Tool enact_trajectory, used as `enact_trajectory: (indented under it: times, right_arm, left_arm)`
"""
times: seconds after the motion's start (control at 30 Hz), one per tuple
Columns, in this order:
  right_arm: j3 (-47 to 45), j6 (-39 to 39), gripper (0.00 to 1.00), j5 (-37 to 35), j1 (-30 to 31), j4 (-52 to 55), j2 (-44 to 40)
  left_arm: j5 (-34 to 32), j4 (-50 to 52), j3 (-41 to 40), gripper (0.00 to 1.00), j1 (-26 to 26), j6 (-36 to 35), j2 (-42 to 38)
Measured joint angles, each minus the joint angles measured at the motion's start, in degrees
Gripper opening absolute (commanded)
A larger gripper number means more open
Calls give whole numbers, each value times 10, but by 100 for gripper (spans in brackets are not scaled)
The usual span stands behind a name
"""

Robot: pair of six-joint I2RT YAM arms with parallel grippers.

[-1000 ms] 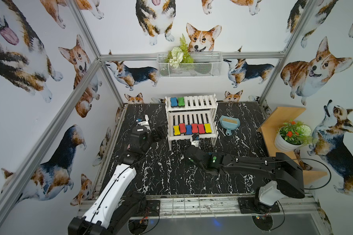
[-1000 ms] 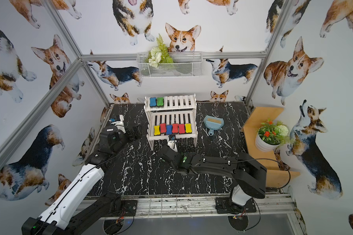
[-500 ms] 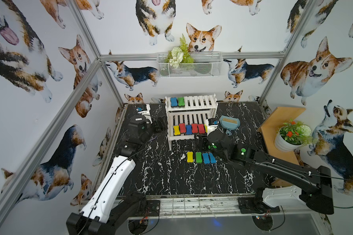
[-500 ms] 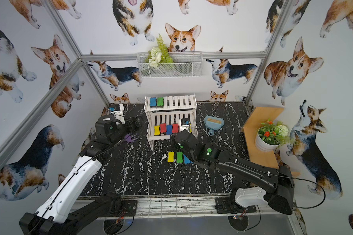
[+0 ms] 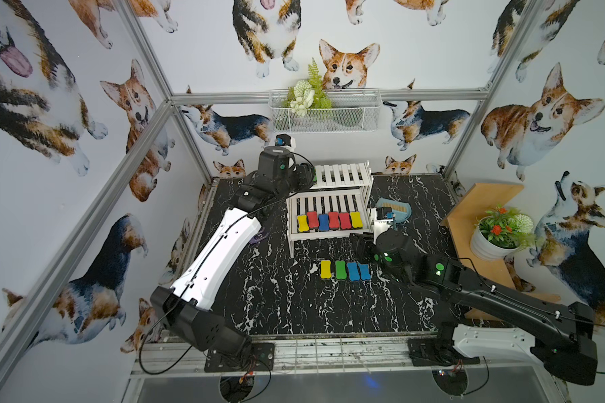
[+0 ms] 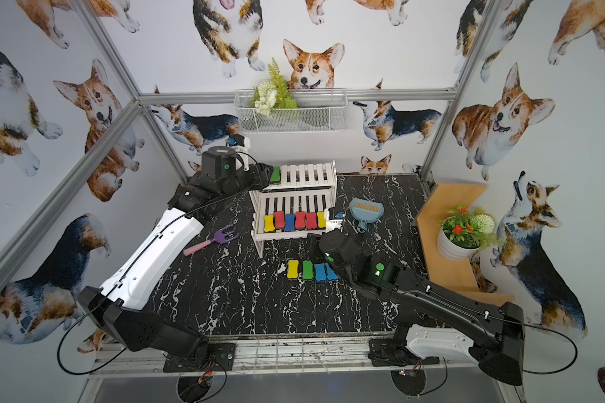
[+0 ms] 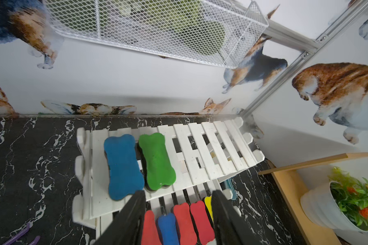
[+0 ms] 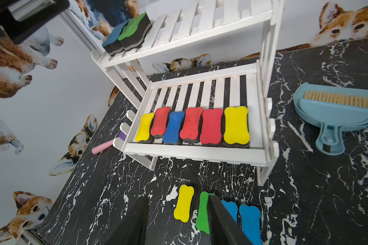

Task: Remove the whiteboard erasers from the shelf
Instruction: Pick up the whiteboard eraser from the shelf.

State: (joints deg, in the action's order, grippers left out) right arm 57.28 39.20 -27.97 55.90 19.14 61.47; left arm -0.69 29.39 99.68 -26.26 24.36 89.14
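Left jaws are rising beside the shelf [image 7: 210, 148], gaping open before its blue eraser [image 7: 123, 167] and green eraser [image 7: 156, 161]; right jaws are hanging open.

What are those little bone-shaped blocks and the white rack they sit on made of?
Erasers: probably soft foam, with matte coloured tops. The green eraser on the upper tier shows a grey layer and a dark, felt-like base at its side.
Shelf: white slats with a flat painted look, likely wood, though plastic cannot be ruled out.
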Motion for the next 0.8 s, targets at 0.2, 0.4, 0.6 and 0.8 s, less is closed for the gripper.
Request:
enact_trajectory:
  times: [0.2,0.4,0.6,0.8]
  right_arm:
    - [-18,8,52,-6,-8,1,-12]
    - [-32,13,53,-7,-14,3,-22]
    - [-35,22,53,-8,-20,4,-26]
    - [-38,23,54,-8,-23,4,-33]
  left_arm:
    - [-28,42,78,52,-37,-19,68]
    - [-54,74,113,52,-38,-28,110]
    - [-77,87,117,52,-38,-32,122]
    - [-86,90,117,51,-38,-37,135]
